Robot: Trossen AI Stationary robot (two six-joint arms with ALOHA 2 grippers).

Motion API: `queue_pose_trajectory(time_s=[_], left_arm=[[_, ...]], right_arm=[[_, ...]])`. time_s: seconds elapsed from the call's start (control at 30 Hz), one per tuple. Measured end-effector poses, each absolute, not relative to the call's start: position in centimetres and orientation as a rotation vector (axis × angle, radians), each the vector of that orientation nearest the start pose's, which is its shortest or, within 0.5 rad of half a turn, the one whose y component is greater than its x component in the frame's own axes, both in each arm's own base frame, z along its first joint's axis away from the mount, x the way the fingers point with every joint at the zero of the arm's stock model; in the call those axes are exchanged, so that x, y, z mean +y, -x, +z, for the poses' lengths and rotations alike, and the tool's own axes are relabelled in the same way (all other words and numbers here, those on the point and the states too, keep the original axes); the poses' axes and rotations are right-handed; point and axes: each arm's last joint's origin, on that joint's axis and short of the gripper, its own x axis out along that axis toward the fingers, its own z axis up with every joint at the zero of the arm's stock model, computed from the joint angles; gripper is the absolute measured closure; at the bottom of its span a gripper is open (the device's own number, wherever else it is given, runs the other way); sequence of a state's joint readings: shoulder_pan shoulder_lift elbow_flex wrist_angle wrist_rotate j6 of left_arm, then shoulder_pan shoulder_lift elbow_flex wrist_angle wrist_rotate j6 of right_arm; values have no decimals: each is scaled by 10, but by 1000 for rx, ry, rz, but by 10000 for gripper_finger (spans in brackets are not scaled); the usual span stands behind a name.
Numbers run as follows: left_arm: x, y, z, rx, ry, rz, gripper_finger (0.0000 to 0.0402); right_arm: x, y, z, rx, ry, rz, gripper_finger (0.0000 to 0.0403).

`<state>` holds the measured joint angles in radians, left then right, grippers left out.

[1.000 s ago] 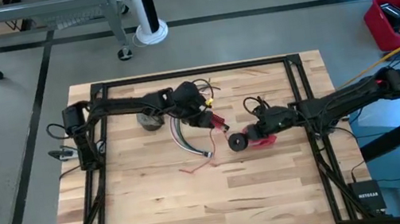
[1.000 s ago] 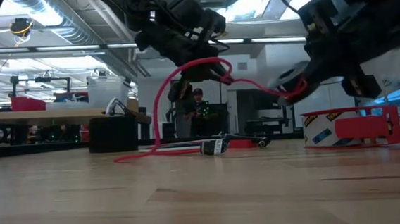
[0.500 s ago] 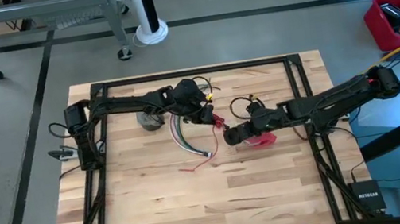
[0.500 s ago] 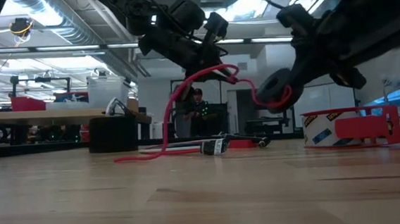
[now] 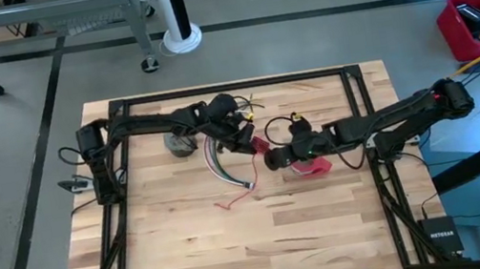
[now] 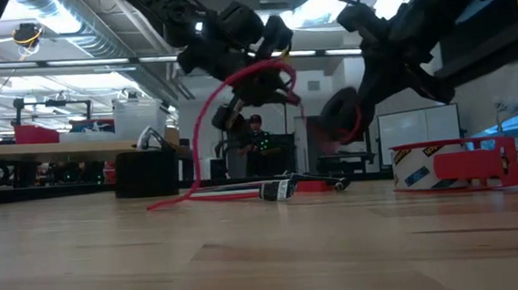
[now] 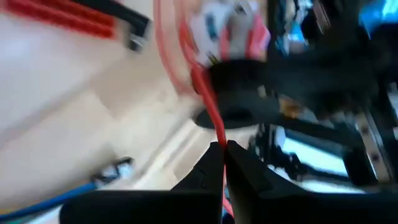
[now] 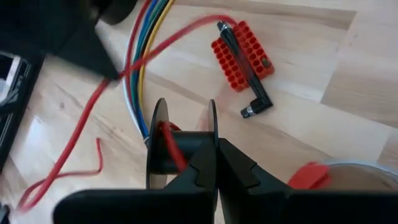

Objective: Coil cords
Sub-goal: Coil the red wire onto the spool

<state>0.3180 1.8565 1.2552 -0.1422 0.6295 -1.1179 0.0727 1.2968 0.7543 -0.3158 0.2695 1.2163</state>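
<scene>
Left pincer [image 5: 249,140] clamped on red wire [image 6: 204,121], right pincer [image 5: 275,158] closed gripping black spool [image 8: 180,149], both raised mid-table.

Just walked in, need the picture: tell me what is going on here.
Both arms meet over the table's middle. The left gripper is shut on a red wire; the right gripper is shut on a small black spool carrying that wire. The wire bundle and red tape roll lie on the table.
</scene>
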Motion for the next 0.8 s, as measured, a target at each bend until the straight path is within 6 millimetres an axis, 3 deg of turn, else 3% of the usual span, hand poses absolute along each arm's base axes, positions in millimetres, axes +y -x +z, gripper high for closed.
queue_pose_trajectory(time_s=[0.27,0.57,0.8], left_arm=[[121,-375,202,804,1397,146,401],[103,-392,217,690,1341,-40,401],[69,-406,230,662,1340,-220,401]], right_arm=[[10,-245,205,700,-942,-712,400],[9,-245,205,673,-937,-742,400],[7,-244,205,641,-929,-789,400]])
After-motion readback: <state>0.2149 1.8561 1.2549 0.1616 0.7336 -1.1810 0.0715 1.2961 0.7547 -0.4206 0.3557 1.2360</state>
